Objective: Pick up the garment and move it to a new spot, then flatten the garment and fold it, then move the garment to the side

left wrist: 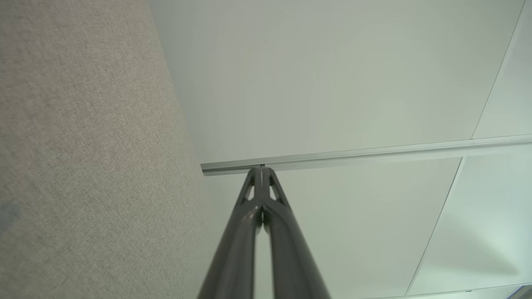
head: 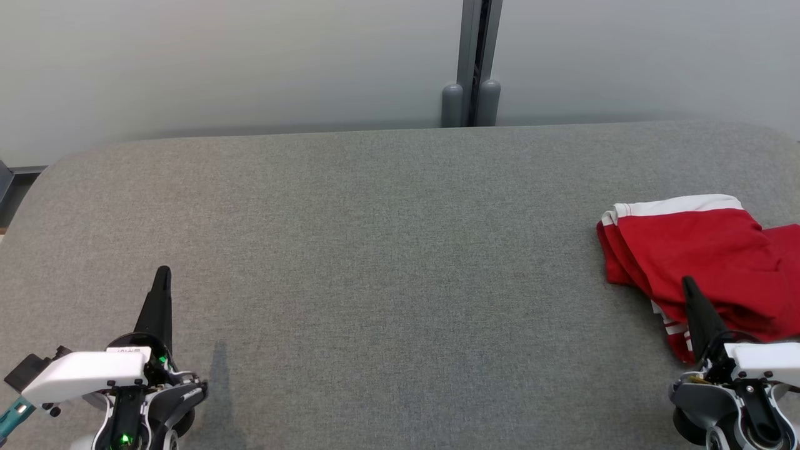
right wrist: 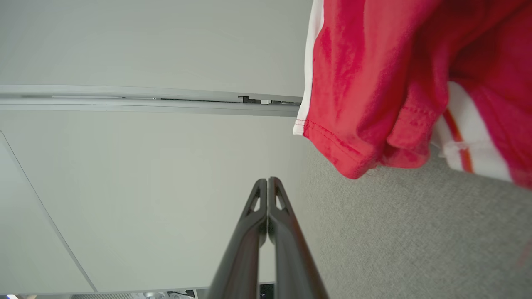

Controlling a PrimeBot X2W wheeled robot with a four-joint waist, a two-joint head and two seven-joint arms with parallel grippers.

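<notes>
A red garment [head: 700, 262] with white trim lies bunched and folded at the right edge of the grey fabric table [head: 387, 250]. In front of its near edge my right gripper [head: 689, 282] is shut and holds nothing, its tip overlapping the cloth in the head view. The right wrist view has the shut gripper [right wrist: 268, 181] pointing past the garment [right wrist: 374, 83], whose red hem hangs to the upper right, apart from the fingers. Far off at the table's near left, my left gripper [head: 163, 272] is shut and empty. Its closed gripper [left wrist: 262, 169] points along the table toward the wall.
A pale wall [head: 250, 62] with a grey vertical post [head: 472, 62] stands just behind the table's far edge. The table's rounded corners sit at the far left and far right.
</notes>
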